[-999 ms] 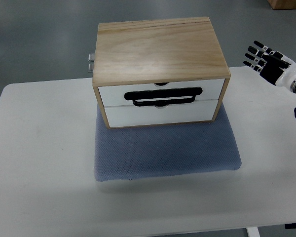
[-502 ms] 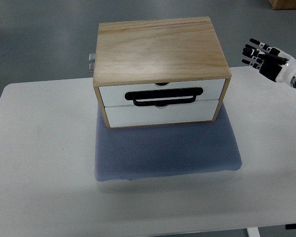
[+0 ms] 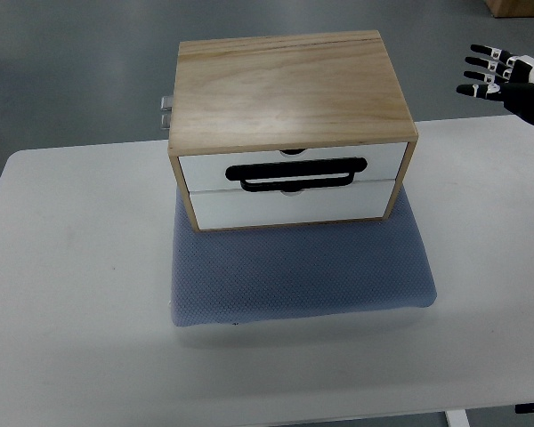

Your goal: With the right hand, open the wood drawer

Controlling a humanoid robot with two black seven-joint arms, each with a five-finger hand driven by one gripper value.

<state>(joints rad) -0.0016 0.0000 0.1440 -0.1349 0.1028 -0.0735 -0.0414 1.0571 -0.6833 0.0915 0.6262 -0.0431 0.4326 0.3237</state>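
1. The wooden drawer box (image 3: 289,98) sits at the back middle of the desk (image 3: 71,294), its rear half overhanging or level with the desk's far edge, its base on a blue-grey mat (image 3: 298,271).
2. Its two white drawer fronts face the desk's near edge. Both look fully shut, flush with the wood frame.
3. A black handle (image 3: 295,173) runs left to right across the seam between the upper drawer (image 3: 289,162) and the lower drawer (image 3: 289,203). Its long axis lies parallel to the desk's near edge.
4. The right hand (image 3: 507,78) hangs in the air past the desk's far right corner, well apart from the box. Its fingers (image 3: 477,76) are spread apart, pointing left, and hold nothing.
5. From that hand the handle lies to the left and toward the near edge, round the front right corner of the box. Likely the hand must come forward and in before it can hook the bar and pull toward the near edge.
6. The left hand does not show at all, so the right is the only one placed to act.
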